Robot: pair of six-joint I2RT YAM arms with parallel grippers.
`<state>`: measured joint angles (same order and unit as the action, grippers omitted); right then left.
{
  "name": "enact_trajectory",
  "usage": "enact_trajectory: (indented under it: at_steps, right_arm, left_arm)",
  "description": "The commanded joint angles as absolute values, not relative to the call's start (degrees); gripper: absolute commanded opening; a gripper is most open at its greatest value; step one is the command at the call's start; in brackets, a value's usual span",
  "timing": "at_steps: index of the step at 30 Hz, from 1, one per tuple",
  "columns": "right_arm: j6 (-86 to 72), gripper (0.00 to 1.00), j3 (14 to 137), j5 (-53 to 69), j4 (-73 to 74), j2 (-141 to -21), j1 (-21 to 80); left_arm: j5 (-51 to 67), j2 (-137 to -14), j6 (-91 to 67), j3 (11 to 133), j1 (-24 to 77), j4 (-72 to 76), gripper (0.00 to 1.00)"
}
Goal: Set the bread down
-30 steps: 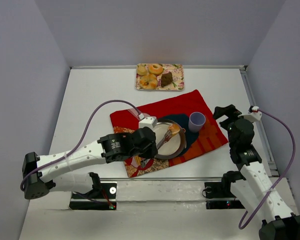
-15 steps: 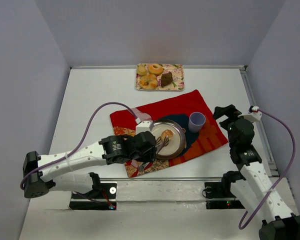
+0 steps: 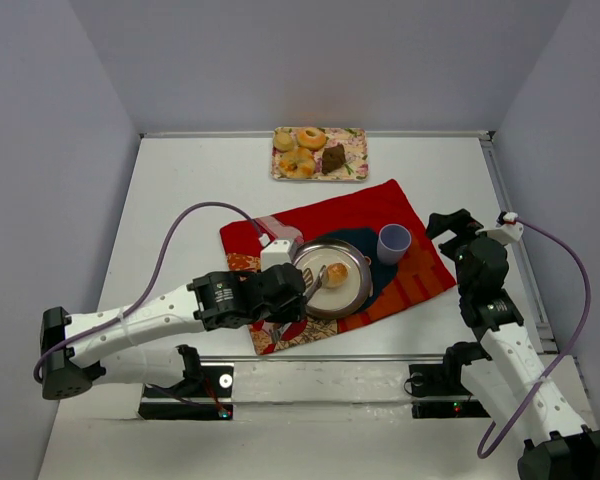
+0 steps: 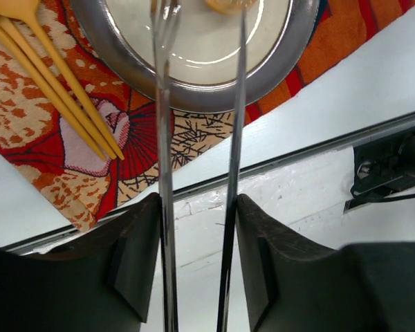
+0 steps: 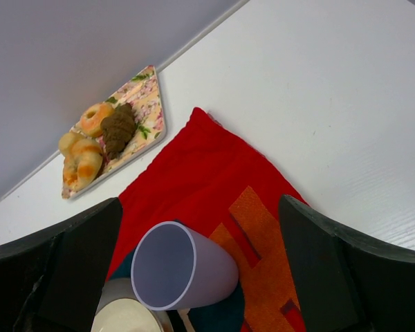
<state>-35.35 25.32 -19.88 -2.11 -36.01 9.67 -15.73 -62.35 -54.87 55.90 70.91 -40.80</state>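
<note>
The bread [image 3: 334,274], a small golden-brown roll, lies on the round metal plate [image 3: 356,297], apart from the tongs. My left gripper [image 3: 288,292] loosely holds metal tongs [image 3: 314,283], whose tips hang open over the plate's near-left part. In the left wrist view the two tong arms [image 4: 164,104] run up from between my fingers [image 4: 142,249] to the plate [image 4: 194,100], and only the edge of the bread [image 4: 227,5] shows at the top. My right gripper [image 3: 450,225] is open and empty, right of the plate.
A lilac cup [image 3: 394,241] stands on the red patterned cloth [image 3: 380,205] beside the plate; it also shows in the right wrist view [image 5: 183,266]. Yellow cutlery lies left of the plate. A floral tray [image 3: 352,150] with doughnuts and a dark cake piece sits at the back.
The tongs brought the bread down onto the plate and let it go. My left gripper has drawn back toward the near left. The right arm has not moved.
</note>
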Motion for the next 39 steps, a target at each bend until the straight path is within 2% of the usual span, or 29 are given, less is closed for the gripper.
enact_trajectory:
  at_steps: [1, 3, 8, 13, 16, 21, 24, 31, 33, 35, 38, 39]
  right_arm:
    - [-34.63, 1.0, 25.05, -19.86, -5.36, -35.16, 9.49]
    - [-34.63, 1.0, 25.14, -19.78, -5.45, -35.07, 9.49]
    - [-34.1, 1.0, 25.49, -18.98, -5.45, -35.42, 9.49]
    - [-34.1, 1.0, 25.49, -18.72, -5.45, -35.68, 9.49]
    - [-34.1, 1.0, 25.49, -19.16, -5.45, -35.51, 9.49]
    - [-33.93, 1.0, 25.58, -19.16, -5.45, -35.77, 9.49]
    - [-33.92, 1.0, 25.66, -19.25, -5.45, -36.21, 9.49]
    - [-33.49, 1.0, 25.84, -20.21, -5.54, -37.44, 9.49]
    - [-33.49, 1.0, 25.93, -20.39, -5.54, -37.53, 9.49]
    - [-33.57, 1.0, 26.02, -20.39, -5.54, -37.7, 9.49]
    - [-33.66, 1.0, 25.84, -20.48, -5.54, -37.71, 9.49]
    - [-33.66, 1.0, 25.93, -20.57, -5.54, -37.62, 9.49]
  left_arm:
    - [-22.75, -59.42, -59.58, 59.67, 71.1, -44.9, 0.5]
    - [-28.02, -58.98, -61.6, 61.25, 71.19, -47.8, 0.47]
    - [-36.37, -59.68, -65.13, 63.02, 68.39, -50.98, 0.48]
    - [-39.01, -60.12, -61.35, 60.57, 53.04, -47.12, 0.43]
    - [-39.2, -60.55, -59.42, 58.72, 43.03, -45.27, 0.42]
    - [-37.89, -63.09, -50.83, 53.97, 31.84, -36.76, 0.45]
    - [-34.99, -66.0, -48.26, 51.6, 22.63, -32.18, 0.42]
    - [-30.77, -75.66, -45.0, 49.48, 11.88, -26.02, 0.39]
    - [-30.06, -76.64, -44.65, 48.87, 10.99, -25.49, 0.45]
    - [-29.8, -76.55, -44.65, 47.99, 10.72, -24.88, 0.58]
    - [-30.41, -76.03, -45.96, 46.85, 10.2, -26.19, 0.67]
    - [-30.85, -75.85, -47.36, 46.5, 10.2, -26.8, 0.79]
